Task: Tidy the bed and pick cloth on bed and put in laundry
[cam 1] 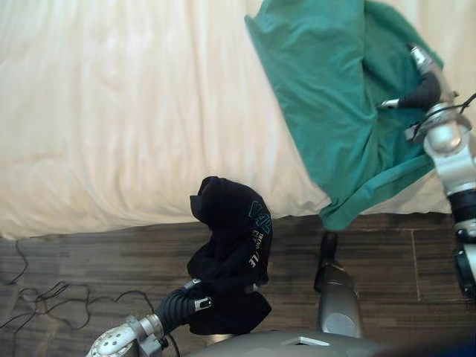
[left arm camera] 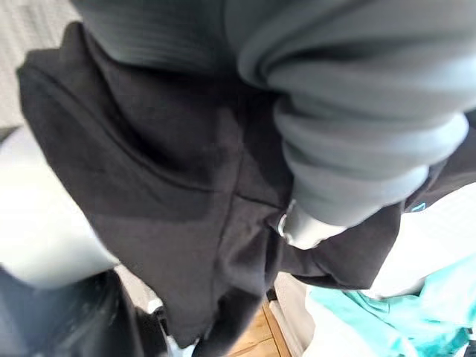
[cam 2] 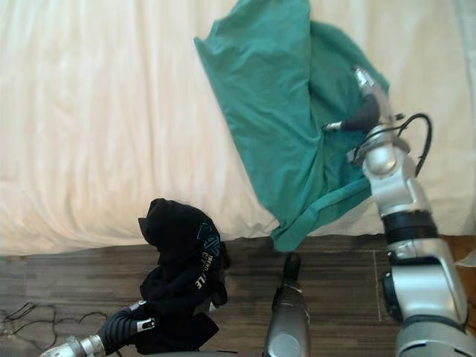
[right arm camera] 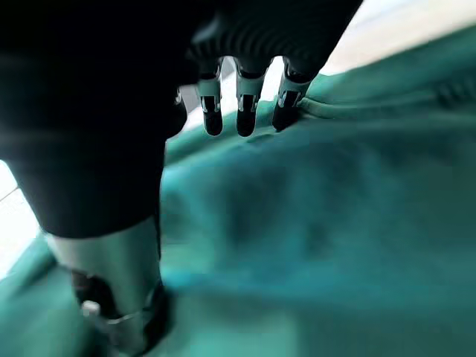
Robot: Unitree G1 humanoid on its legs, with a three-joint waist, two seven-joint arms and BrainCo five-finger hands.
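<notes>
1. Right hand [cam 2: 366, 111]: rests on the green cloth [cam 2: 275, 97] on the bed [cam 1: 111, 111], toward the bed's right side. The fingers [right arm camera: 245, 123] are extended, their dark tips touching a fold of the cloth. The thumb is spread to the side. Nothing is gripped.
2. Left hand [cam 1: 178, 306]: buried in a bunched black cloth [cam 1: 230, 238], which is carried above the wooden floor [cam 1: 97, 260]. This hand is nearly closed, gripping the cloth.
3. Edges: the green cloth lies rumpled, and its lower corner hangs over the near bed edge. The top of the black cloth overlaps that same edge in the head views.
4. Open room: white cover lies bare across the left of the bed. A strip of floor runs along its near edge.
</notes>
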